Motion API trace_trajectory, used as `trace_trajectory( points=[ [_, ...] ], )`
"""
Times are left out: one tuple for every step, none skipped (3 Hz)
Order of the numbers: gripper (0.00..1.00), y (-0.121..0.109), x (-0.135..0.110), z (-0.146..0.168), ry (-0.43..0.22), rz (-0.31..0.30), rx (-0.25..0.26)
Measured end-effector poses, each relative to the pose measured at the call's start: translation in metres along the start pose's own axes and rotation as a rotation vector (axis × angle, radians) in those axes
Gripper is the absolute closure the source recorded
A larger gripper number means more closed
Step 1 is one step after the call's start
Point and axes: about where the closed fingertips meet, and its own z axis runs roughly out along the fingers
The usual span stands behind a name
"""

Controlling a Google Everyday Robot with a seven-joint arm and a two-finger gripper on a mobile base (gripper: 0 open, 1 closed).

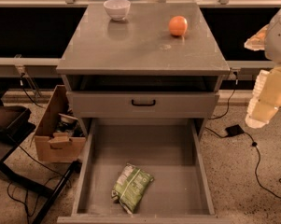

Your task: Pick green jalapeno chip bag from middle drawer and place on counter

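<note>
The pincer (266,101) hangs at the scene's right edge; it is open. Well below it and to its left, the green jalapeno chip bag (131,186) lies near the front wall of the open drawer (177,171). A careless descent could clip the drawer's side wall or the drawer front (143,104) behind. Up-left of the pincer, the worktop (130,45) offers room between bowl (117,8) and orange (178,25).

One green jalapeno chip bag (132,186), one orange (178,25), one white bowl (117,8), one cardboard box (56,136), one tool (260,112) at right edge
</note>
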Motion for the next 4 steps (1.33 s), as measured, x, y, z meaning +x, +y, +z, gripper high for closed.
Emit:
trace_trajectory(
  points=[
    [0.00,0.000,0.000,0.000,0.000,0.000,0.000],
    [0.00,-0.002,0.004,0.015,0.029,0.022,0.050],
    [0.00,-0.002,0.017,0.077,0.066,0.070,0.077],
    [0.00,-0.005,0.032,0.149,0.079,0.099,0.095]
  ],
)
